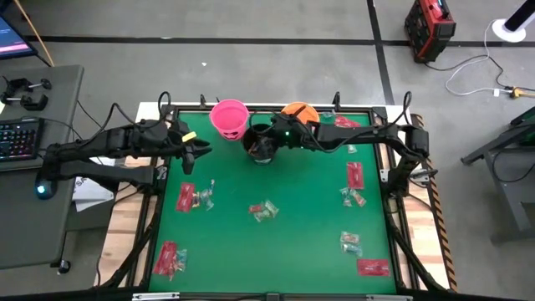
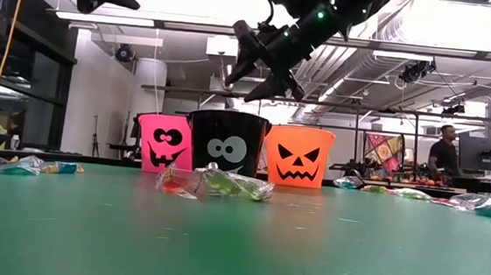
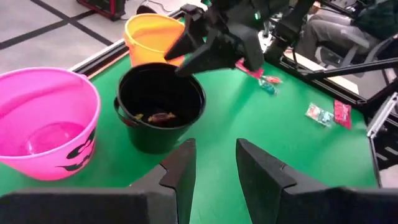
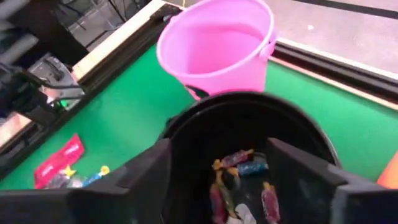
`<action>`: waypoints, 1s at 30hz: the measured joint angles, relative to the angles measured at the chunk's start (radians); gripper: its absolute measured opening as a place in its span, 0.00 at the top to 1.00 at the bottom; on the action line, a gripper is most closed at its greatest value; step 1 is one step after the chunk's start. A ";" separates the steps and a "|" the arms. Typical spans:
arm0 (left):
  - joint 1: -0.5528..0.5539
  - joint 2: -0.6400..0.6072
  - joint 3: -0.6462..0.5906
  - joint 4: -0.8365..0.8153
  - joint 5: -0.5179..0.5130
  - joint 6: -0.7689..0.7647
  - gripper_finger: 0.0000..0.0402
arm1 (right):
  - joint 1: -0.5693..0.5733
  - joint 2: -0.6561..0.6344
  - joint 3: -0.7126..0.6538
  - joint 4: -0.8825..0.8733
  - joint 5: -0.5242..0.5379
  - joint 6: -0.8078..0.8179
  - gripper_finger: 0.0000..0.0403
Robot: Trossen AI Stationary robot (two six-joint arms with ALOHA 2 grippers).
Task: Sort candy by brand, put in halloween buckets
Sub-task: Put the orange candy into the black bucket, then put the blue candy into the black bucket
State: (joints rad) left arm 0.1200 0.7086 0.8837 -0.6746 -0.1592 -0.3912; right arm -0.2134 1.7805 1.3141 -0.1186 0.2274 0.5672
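- We see the black bucket at the upper middle of the high view, between the pink bucket and the orange bucket; several small wrapped sweets already lie on its bottom.
- The pink bucket looks empty in the wrist views; we cannot see into the orange one well enough to say.
- The right gripper hangs directly over the black bucket's mouth with its fingers spread wide and nothing between them, so we judge a drop is just made.
- Much candy is left on the green table: a clear-wrapped cluster at centre, red packets at right, at lower left, and more along both sides.
- The left gripper waits just left of the pink bucket, fingers narrowly apart, holding nothing.
- We reckon the sorting is early, most pieces unsorted.
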 joint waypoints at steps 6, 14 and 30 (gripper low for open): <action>-0.004 0.051 0.000 -0.018 0.054 0.027 0.74 | -0.011 -0.006 0.143 -0.190 -0.133 -0.073 0.25; -0.054 0.253 -0.010 -0.272 0.076 -0.066 0.69 | 0.055 -0.054 0.363 -0.795 -0.071 -0.201 0.25; -0.117 0.430 -0.202 -0.158 0.019 -0.491 0.50 | 0.306 -0.478 -0.167 -0.973 0.139 0.353 0.25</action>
State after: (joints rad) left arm 0.0030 1.1389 0.6815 -0.8325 -0.1397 -0.8827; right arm 0.0922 1.3021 1.1468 -1.0916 0.3667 0.9203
